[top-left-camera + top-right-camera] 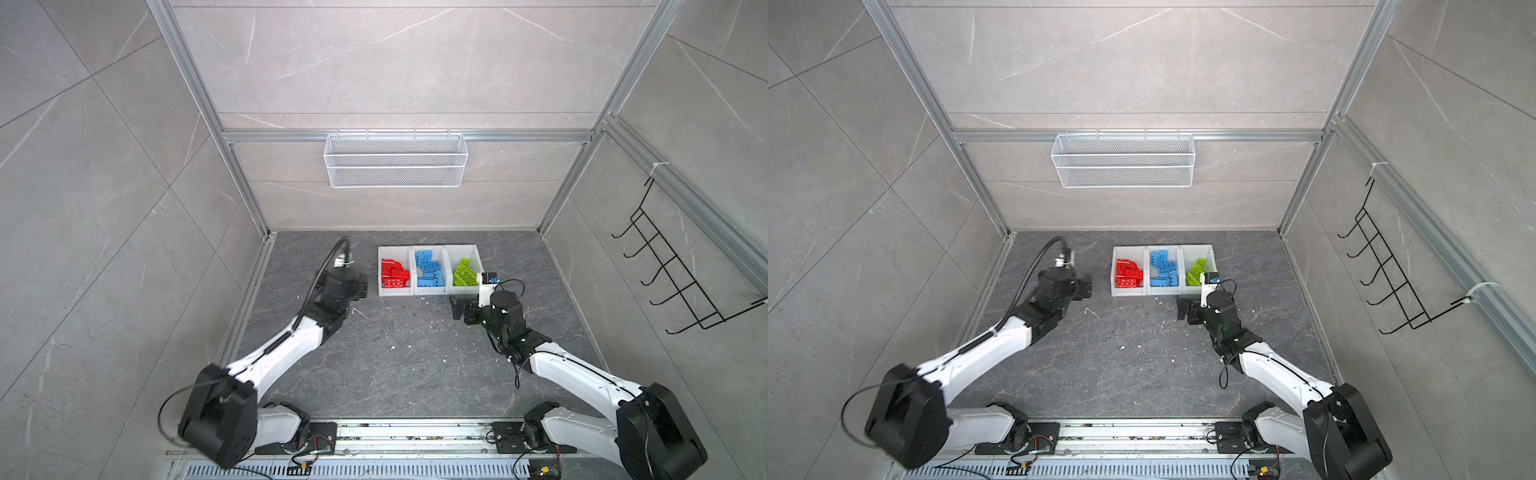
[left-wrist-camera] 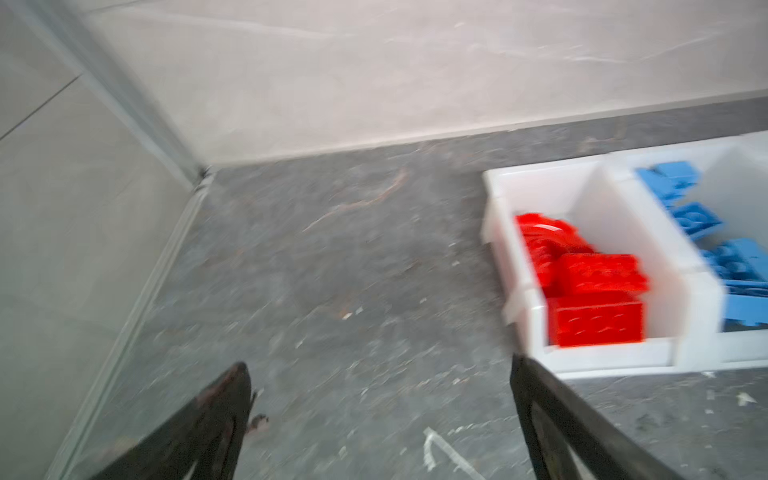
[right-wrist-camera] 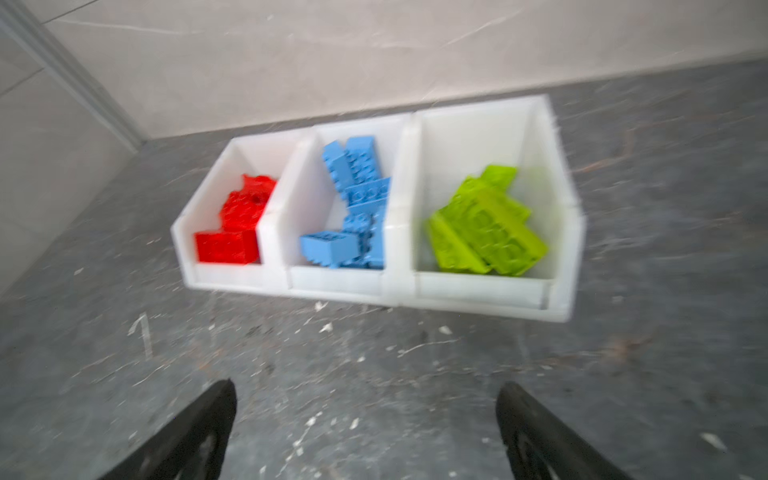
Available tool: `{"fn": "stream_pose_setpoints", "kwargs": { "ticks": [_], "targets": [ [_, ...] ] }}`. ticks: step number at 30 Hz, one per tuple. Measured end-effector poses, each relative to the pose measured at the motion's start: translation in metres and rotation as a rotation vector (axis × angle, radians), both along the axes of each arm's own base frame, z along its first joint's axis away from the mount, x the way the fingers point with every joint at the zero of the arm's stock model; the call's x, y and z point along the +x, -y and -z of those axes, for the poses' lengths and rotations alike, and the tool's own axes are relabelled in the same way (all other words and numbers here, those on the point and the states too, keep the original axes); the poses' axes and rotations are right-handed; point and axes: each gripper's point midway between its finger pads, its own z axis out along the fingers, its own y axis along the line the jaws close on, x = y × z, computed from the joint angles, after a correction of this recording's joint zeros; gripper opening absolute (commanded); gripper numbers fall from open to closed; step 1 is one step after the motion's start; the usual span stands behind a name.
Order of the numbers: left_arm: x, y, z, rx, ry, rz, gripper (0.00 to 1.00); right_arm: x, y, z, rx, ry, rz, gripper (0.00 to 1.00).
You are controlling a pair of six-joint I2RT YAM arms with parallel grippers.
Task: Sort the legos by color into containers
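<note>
Three joined white containers (image 1: 430, 291) (image 1: 1163, 291) stand in a row at the back of the dark table. Red legos (image 1: 395, 274) (image 2: 598, 316) fill the left bin, blue legos (image 1: 430, 270) (image 3: 361, 199) the middle one, and lime green legos (image 1: 464, 273) (image 3: 486, 224) the right one. My left gripper (image 1: 362, 286) (image 2: 379, 361) hovers open and empty just left of the red bin. In front of the green bin my right gripper (image 1: 455, 307) (image 3: 366, 383) is open and empty too. Both wrist views are blurred.
A white wire mesh basket (image 1: 395, 160) hangs on the back wall. A black wire hook rack (image 1: 673, 270) is fixed to the right wall. Aluminium frame posts mark the back corners, and a metal rail (image 1: 415, 434) carrying both arm bases runs along the front.
</note>
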Motion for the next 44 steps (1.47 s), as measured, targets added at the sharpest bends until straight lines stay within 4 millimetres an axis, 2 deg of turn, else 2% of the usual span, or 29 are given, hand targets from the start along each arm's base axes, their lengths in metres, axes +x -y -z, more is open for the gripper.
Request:
{"fn": "stream_pose_setpoints", "kwargs": {
  "ticks": [1,3,5,8,12,14,17,21,22,26,29,32,37,44],
  "targets": [
    [-0.008,-0.028,0.001,-0.004,0.024,-0.068,0.99,0.002,0.011,-0.002,-0.03,0.017,0.044,1.0],
    [-0.027,-0.072,0.008,-0.006,0.054,-0.177,0.99,0.006,0.033,-0.003,-0.073,0.033,0.123,1.0],
    [-0.049,-0.102,0.019,-0.009,0.069,-0.252,0.99,0.01,0.053,-0.002,-0.1,0.031,0.187,1.0],
    [-0.068,-0.123,0.029,-0.018,0.088,-0.307,1.0,0.011,0.074,0.002,-0.135,0.015,0.256,1.0],
    [-0.072,-0.137,0.035,-0.022,0.11,-0.352,1.0,0.011,0.088,0.005,-0.165,0.011,0.292,1.0],
    [-0.069,-0.14,0.041,-0.023,0.113,-0.362,1.0,0.013,0.093,0.005,-0.179,0.034,0.295,1.0],
    [-0.06,-0.144,0.063,-0.025,0.078,-0.362,0.99,0.015,0.104,0.011,-0.194,0.053,0.31,1.0],
    [-0.048,-0.147,0.101,-0.056,0.008,-0.327,0.99,0.024,0.124,0.043,-0.23,0.035,0.337,1.0],
    [-0.044,-0.148,0.108,-0.071,-0.01,-0.316,0.98,0.024,0.125,0.054,-0.247,0.015,0.33,1.0],
    [-0.03,-0.15,0.133,-0.114,-0.075,-0.283,1.0,0.027,0.125,0.071,-0.258,0.044,0.305,1.0],
    [-0.02,-0.143,0.14,-0.14,-0.089,-0.233,1.0,0.03,0.126,0.078,-0.259,0.061,0.303,1.0],
    [-0.009,-0.13,0.145,-0.16,-0.081,-0.153,1.0,0.031,0.126,0.075,-0.256,0.087,0.304,1.0],
    [-0.005,-0.116,0.147,-0.173,-0.083,-0.076,1.0,0.035,0.128,0.066,-0.241,0.127,0.31,1.0],
    [-0.003,-0.112,0.145,-0.178,-0.073,-0.047,1.0,0.036,0.127,0.064,-0.236,0.134,0.305,1.0]
  ]
}}
